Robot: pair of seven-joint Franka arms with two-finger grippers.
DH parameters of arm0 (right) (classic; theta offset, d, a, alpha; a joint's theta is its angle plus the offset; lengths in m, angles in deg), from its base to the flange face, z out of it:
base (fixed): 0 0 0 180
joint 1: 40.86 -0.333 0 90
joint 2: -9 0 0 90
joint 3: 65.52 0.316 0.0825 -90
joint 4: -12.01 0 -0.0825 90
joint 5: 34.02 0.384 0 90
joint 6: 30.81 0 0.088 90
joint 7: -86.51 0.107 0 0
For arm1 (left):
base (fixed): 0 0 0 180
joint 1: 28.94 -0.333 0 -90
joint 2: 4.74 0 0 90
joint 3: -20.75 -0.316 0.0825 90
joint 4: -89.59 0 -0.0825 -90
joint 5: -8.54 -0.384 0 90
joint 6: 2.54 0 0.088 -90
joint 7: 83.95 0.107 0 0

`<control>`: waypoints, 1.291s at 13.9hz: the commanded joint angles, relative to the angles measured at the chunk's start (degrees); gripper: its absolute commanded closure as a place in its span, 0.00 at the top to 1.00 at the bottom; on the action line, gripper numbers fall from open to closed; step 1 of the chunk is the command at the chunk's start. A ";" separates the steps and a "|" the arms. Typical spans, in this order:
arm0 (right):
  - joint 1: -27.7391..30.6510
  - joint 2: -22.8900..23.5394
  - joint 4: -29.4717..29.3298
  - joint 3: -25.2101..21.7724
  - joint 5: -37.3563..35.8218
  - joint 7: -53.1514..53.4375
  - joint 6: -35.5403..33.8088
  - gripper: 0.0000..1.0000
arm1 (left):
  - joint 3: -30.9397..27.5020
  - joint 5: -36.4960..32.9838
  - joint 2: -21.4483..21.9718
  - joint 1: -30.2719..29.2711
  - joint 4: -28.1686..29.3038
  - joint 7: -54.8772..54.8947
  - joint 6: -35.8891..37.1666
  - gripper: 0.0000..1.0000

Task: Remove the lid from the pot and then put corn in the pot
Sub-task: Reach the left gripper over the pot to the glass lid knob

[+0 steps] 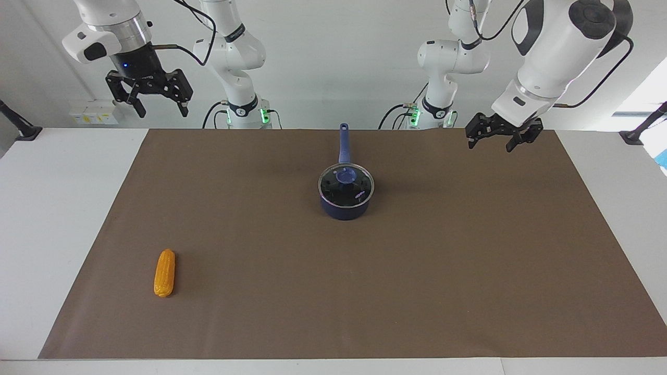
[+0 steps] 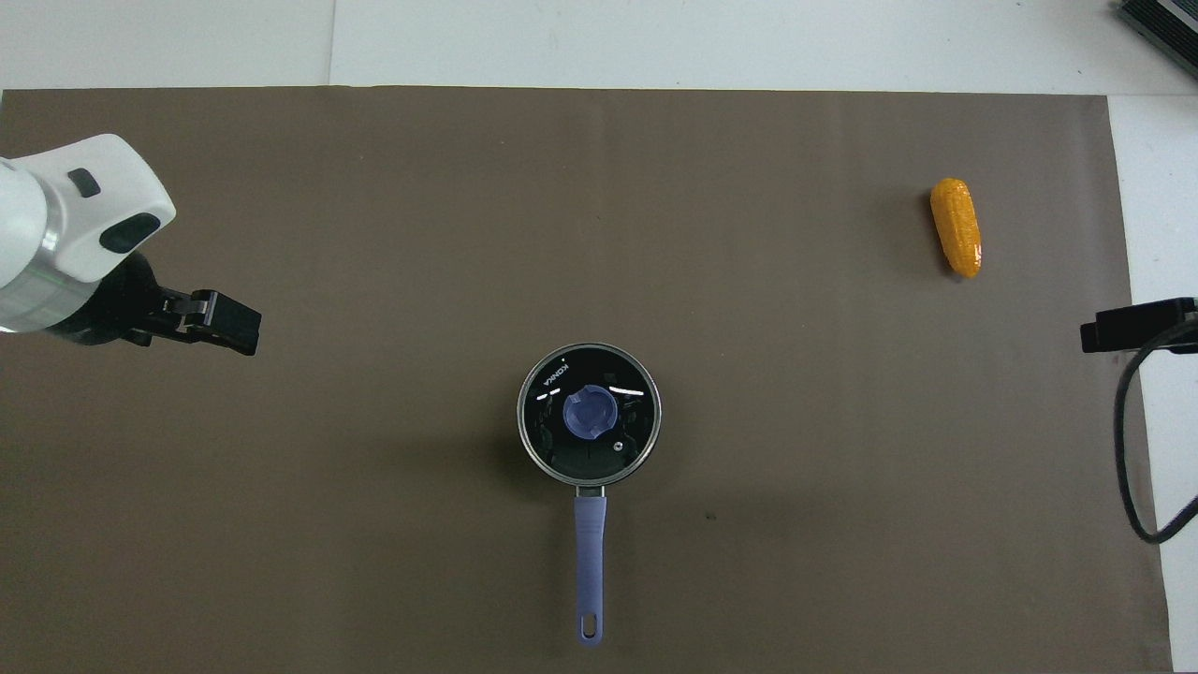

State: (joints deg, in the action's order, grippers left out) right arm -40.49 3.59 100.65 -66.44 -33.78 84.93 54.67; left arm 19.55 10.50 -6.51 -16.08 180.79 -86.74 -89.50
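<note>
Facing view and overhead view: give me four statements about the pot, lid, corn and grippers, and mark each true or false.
1. The clear glass lid with a blue knob sits on the dark blue saucepan. True.
2. The orange-yellow corn cob lies inside the saucepan. False: it lies on the brown mat, toward the right arm's end.
3. The left gripper holds the lid. False: it hangs in the air, holding nothing.
4. The right gripper is open, up in the air. True.

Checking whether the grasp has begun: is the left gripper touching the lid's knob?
Apart. The facing view shows the left gripper raised over the mat's edge, well clear of the lid seated on the pot.
</note>
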 commanded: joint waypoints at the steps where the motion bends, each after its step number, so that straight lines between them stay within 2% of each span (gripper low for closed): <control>1: 0.59 0.22 -0.58 0.31 0.47 -1.15 -1.11 1.00 | -0.73 0.41 0.54 3.47 2.75 -4.48 -3.82 1.00; 6: 0.59 0.22 -0.58 0.31 0.47 -1.24 -1.11 1.00 | -0.73 0.41 -0.95 9.80 4.25 -12.48 -8.57 1.00; 15: 0.59 0.13 -0.58 0.31 0.47 -1.24 -1.11 1.00 | -0.73 0.41 -8.95 22.46 5.04 -30.41 -18.50 1.00; 18: 0.68 0.13 -0.58 0.05 0.47 -1.15 -1.98 1.00 | -0.46 1.28 -9.92 25.36 6.96 -35.95 -23.94 1.00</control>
State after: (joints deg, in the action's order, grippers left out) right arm -40.49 3.59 100.65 -66.46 -33.78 84.93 54.55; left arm 19.96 10.69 -16.73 7.12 185.49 -119.76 -109.76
